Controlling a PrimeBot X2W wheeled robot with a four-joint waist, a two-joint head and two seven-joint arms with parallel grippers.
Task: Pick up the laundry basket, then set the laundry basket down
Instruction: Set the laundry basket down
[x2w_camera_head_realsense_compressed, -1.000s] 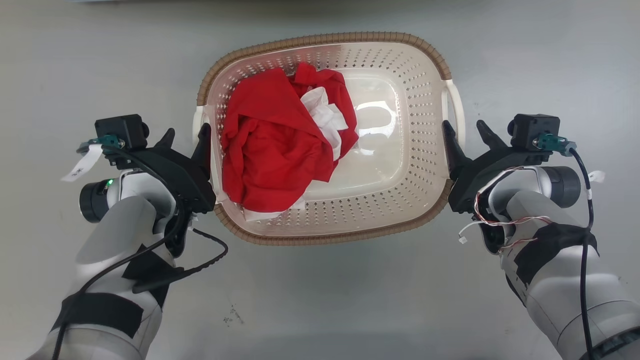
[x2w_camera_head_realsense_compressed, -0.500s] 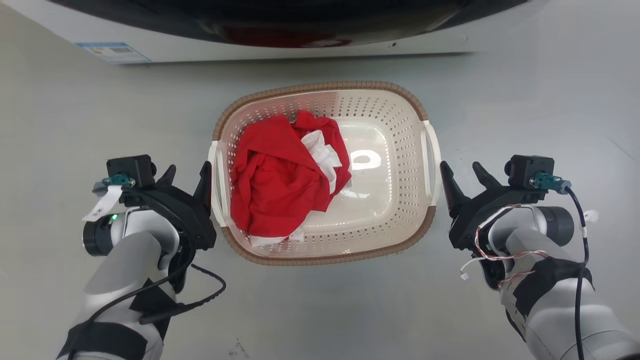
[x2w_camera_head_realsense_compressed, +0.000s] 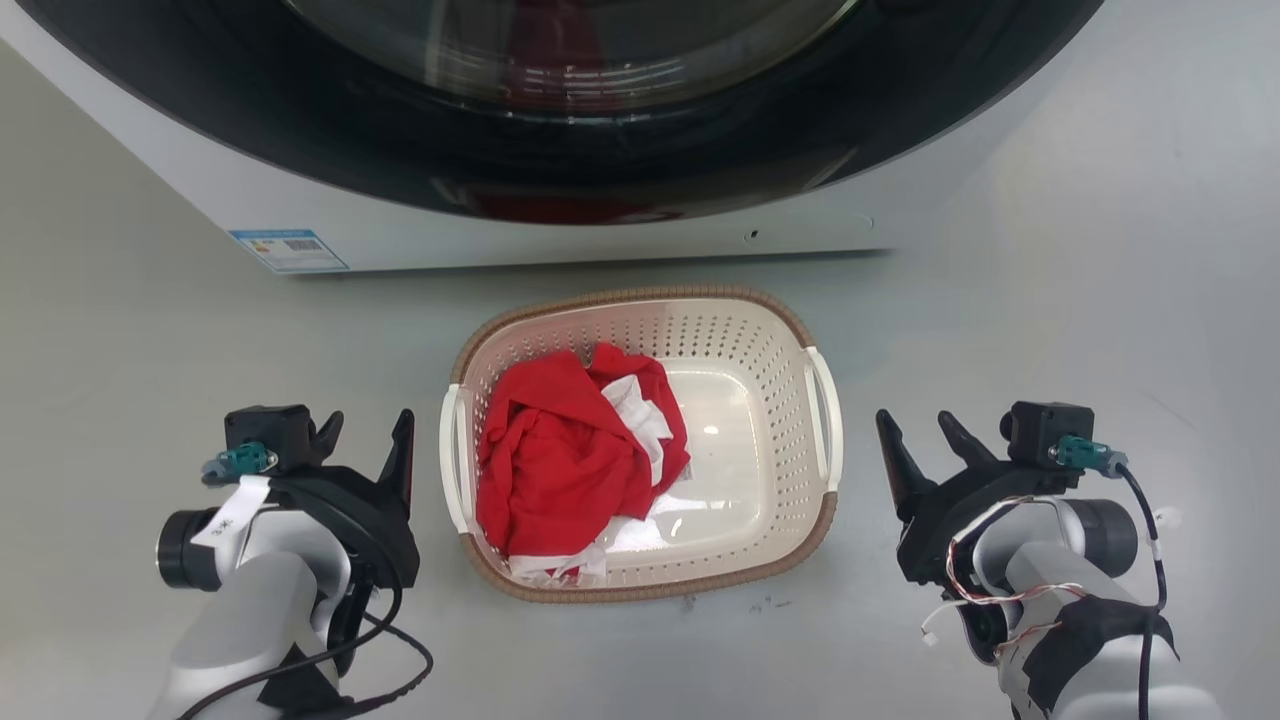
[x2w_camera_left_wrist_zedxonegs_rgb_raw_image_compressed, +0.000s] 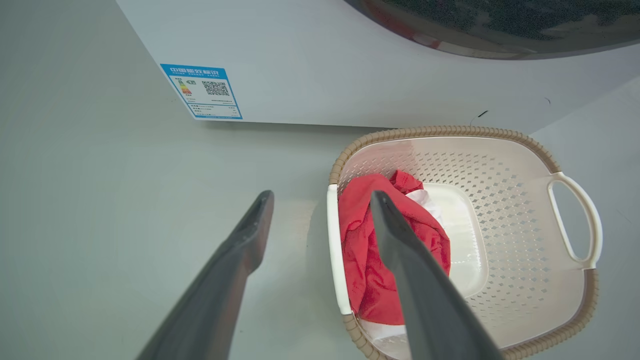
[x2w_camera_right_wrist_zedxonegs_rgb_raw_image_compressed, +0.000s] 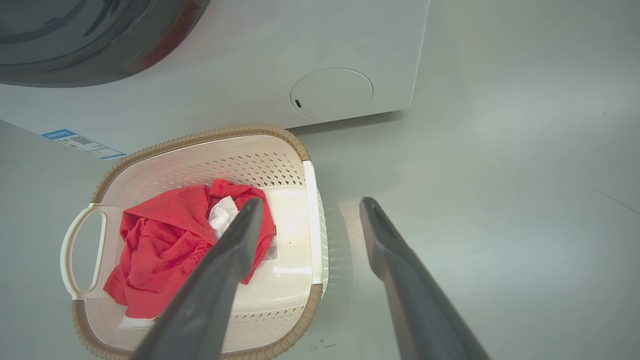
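Observation:
The laundry basket (x2w_camera_head_realsense_compressed: 740, 340) is cream-white and perforated with a brown woven-look rim. It stands on the grey floor just in front of the washing machine. Inside it lie a crumpled red garment (x2w_camera_head_realsense_compressed: 560, 460) and a bit of white cloth (x2w_camera_head_realsense_compressed: 635, 405). My left gripper (x2w_camera_head_realsense_compressed: 366, 440) is open, a short gap to the left of the basket's left loop handle (x2w_camera_head_realsense_compressed: 452, 460). My right gripper (x2w_camera_head_realsense_compressed: 915, 430) is open, a short gap to the right of the right handle (x2w_camera_head_realsense_compressed: 825, 420). Neither touches the basket. In the left wrist view the open left gripper (x2w_camera_left_wrist_zedxonegs_rgb_raw_image_compressed: 321, 197) hovers beside the basket (x2w_camera_left_wrist_zedxonegs_rgb_raw_image_compressed: 500, 165). In the right wrist view the open right gripper (x2w_camera_right_wrist_zedxonegs_rgb_raw_image_compressed: 311, 202) hovers beside the basket (x2w_camera_right_wrist_zedxonegs_rgb_raw_image_compressed: 210, 160).
A white front-loading washing machine (x2w_camera_head_realsense_compressed: 600, 240) with a dark round door (x2w_camera_head_realsense_compressed: 560, 100) stands right behind the basket. A blue label (x2w_camera_head_realsense_compressed: 288, 250) is stuck low on its left. Grey floor spreads to both sides and in front.
The whole view has pulled back and shifted, bringing the washing machine in. Both grippers were close against the basket's handles a second ago and now stand clearly apart from them, still open.

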